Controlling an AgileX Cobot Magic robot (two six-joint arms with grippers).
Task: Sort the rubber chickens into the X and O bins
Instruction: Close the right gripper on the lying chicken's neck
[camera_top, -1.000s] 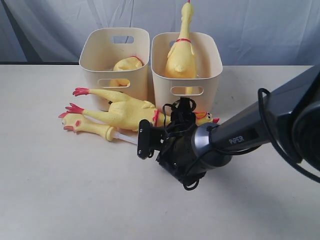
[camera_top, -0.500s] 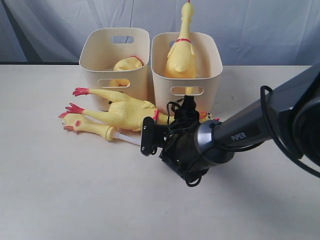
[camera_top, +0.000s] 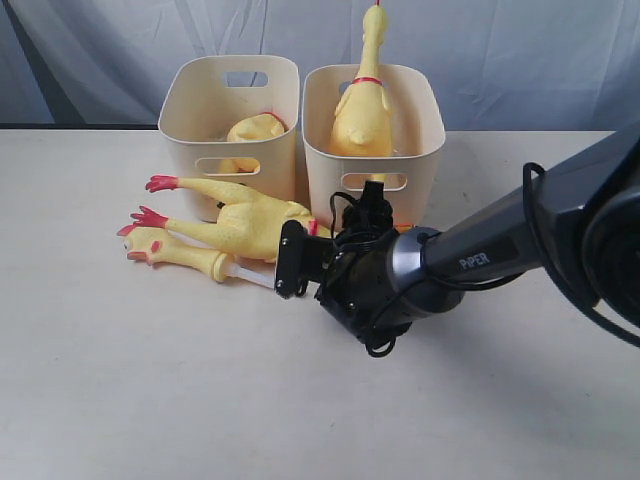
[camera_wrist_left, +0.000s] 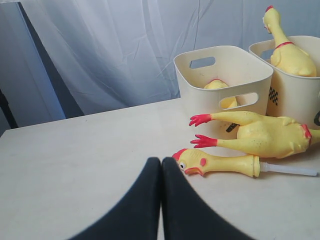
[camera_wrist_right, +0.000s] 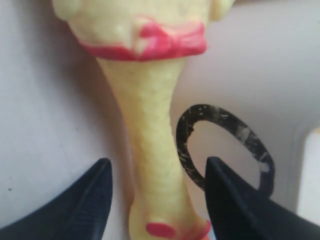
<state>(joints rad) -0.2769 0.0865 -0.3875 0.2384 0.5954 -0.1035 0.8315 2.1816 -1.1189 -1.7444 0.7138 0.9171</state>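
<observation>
**GRASP STEP: WHOLE CHICKEN, NECK PICK**

Nearest: R gripper (camera_wrist_right: 157, 162), jaws spread wide, straddling neck (camera_wrist_right: 150, 150) of whole chicken (camera_top: 250, 222) lying on table (camera_top: 150, 380). Nothing pinched yet. Neck roughly centred btwn fingers (camera_wrist_right: 90, 200), red neck ring (camera_wrist_right: 150, 42) just beyond tips.

Procedure, as judged:
1. Lower until fingers flank neck at mid-height; avoid scraping table.
2. Centre before closing. Soft rubber prob. squirms out of an off-centre pinch.
3. Close on narrow section short of red neck ring, so ring and body act as stop against slip.
4. Lift straight up. Expect long body to dangle and swing. Clear bin rim w/ margin before moving across.

L gripper (camera_wrist_left: 161, 160): fingers pressed together, empty, over table, touching no toy. Leave parked.

Just beside whole chicken, near side: head-and-neck piece (camera_top: 185, 255) w/ white tube (camera_wrist_left: 287, 170), flat on table. Avoid dragging it during lift.

Farther back: two cream bins side by side.
- Bin on view-left (camera_top: 190, 110): holds headless body (camera_top: 255, 128).
- Bin on view-right (camera_top: 425, 120): holds second whole chicken (camera_top: 362, 100), upright, head above rim.

X/O marks not legible in exterior view. Black ring mark (camera_wrist_right: 225, 145) close to neck in R wrist view, prob. the O label. Confirm label before drop.
</observation>
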